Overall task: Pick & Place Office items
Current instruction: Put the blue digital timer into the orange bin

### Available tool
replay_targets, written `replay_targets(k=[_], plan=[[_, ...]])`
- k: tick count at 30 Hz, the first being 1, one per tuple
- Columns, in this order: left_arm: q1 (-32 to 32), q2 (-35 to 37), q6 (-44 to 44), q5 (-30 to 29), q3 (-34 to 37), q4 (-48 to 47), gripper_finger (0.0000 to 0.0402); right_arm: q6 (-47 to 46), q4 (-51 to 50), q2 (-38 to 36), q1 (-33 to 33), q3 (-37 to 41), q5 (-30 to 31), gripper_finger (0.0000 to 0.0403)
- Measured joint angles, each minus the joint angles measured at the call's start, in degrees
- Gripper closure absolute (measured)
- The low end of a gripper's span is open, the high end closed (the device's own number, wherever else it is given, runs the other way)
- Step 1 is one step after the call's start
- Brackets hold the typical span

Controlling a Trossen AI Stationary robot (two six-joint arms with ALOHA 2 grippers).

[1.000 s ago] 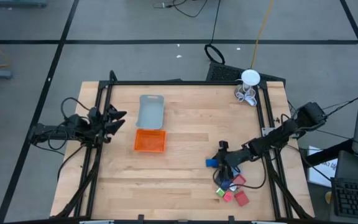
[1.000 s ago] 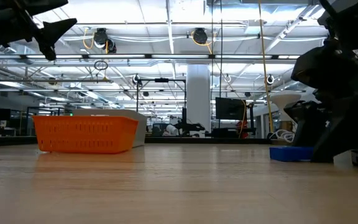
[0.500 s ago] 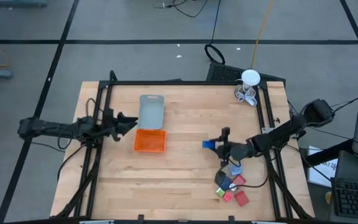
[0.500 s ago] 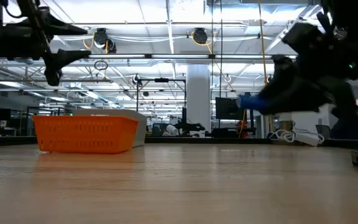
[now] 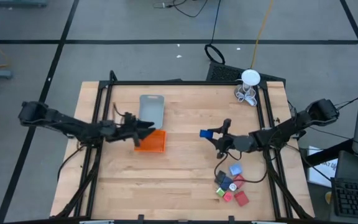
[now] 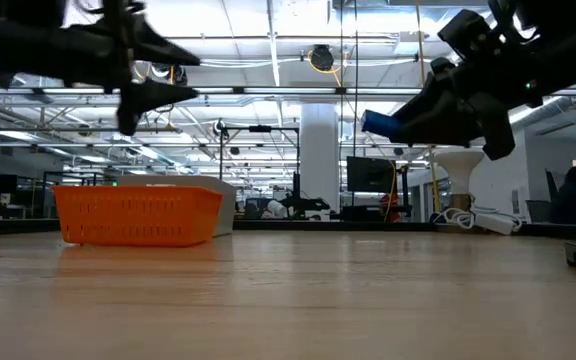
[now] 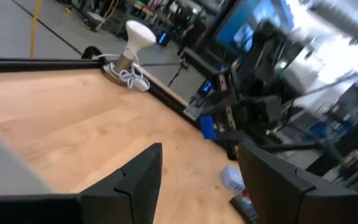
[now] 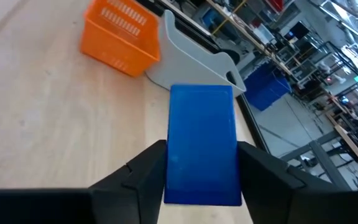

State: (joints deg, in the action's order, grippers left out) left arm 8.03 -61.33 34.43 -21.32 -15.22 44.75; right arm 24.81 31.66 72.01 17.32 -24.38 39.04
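My right gripper [image 5: 215,137] is shut on a flat blue block [image 8: 202,143], one of the office items, and holds it well above the table's middle right [image 6: 378,123]. The other office items [image 5: 232,184], blue, red, pink, black and white, lie in a heap on the table near the front right. My left gripper [image 5: 146,127] hangs open and empty above the place where the grey tray [image 5: 151,111] and the orange tray [image 5: 153,143] meet. Seen from its wrist, the left gripper [image 7: 197,180] has nothing between its fingers. My right gripper pinches the blue block by its two long sides [image 8: 174,168] between the two fingers, at the end nearer the wrist. The fingers come about level from the table's right and lie along the block, which sticks out ahead of them. It is lifted clear of the table.
The grey and orange trays stand end to end at the table's centre left. A white round thing with wire loops [image 5: 248,87] sits at the far right corner. Bare wood lies between the trays and the heap.
My right gripper has lifted the blue block off the table beside the heap, rising, going toward the far edge and rolling. My left gripper has swung from the table's left edge toward the right, out over the trays, staying open.
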Motion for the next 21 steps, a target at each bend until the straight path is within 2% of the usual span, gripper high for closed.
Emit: replay_targets(k=[5,10,15,21], plan=[[0.0,-15.27,-2.46,1.66,-12.51,-1.51,0.0187,0.38,0.02,0.02,-0.45,0.0,-0.04,0.0245],[-0.88,-28.09,-0.83,1.99,-25.73,-11.04,0.0187,1.48,-0.04,0.02,-0.39,-0.02,-0.06,0.0249],[-2.38,-35.6,0.07,1.96,-34.15,-15.51,0.0187,1.47,-0.18,0.02,-0.37,-0.07,-0.08,0.0229],[-3.98,-38.74,-2.64,3.2,-37.45,-15.48,0.0187,1.63,-0.18,0.0,-0.17,-0.07,-0.08,0.025]])
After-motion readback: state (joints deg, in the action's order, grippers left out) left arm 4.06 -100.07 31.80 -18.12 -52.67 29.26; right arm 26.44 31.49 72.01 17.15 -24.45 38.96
